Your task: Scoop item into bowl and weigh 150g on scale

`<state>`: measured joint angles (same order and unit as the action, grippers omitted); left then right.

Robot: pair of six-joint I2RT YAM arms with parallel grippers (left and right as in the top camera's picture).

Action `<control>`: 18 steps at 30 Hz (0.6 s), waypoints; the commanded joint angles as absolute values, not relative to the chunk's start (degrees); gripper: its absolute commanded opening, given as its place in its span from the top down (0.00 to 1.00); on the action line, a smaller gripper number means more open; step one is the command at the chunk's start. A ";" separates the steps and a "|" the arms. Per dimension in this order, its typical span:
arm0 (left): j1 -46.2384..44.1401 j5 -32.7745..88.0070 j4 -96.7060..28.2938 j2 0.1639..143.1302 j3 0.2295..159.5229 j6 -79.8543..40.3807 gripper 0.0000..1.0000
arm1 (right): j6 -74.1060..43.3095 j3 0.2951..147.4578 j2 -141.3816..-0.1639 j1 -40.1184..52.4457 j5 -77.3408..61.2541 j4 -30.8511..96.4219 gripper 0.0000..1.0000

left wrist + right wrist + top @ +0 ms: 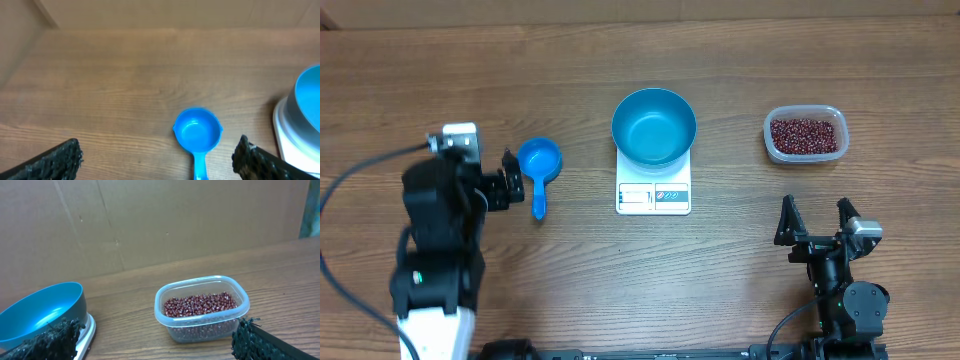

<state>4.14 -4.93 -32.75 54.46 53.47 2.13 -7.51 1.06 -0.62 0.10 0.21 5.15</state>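
1. Hovering wide open and empty, the left gripper (508,180) is being held just left of the scoop (539,165), handle pointing toward the table's (620,300) near edge.
2. The beans (805,135) are being held in a tub (768,140) by the right edge, nearer the open, empty right gripper (817,215).

An empty bright blue bowl (654,126) sits upright on the small white scale (653,197) at the tabletop's middle, while dark red-brown beans (806,134) lie in a clear tub (804,159) toward the right edge.
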 commanded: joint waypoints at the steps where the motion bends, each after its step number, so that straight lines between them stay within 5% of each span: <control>1: 4.23 -3.95 -36.95 60.42 60.69 3.27 0.00 | -7.90 0.45 -0.16 0.36 -0.05 4.84 0.00; 10: 4.60 -3.14 -53.06 78.30 77.08 4.58 0.01 | -7.90 0.45 -0.16 0.36 -0.05 4.84 0.00; 18: 4.58 -3.14 -55.48 87.22 78.91 4.60 0.00 | -7.90 0.45 -0.16 0.36 -0.05 4.84 0.00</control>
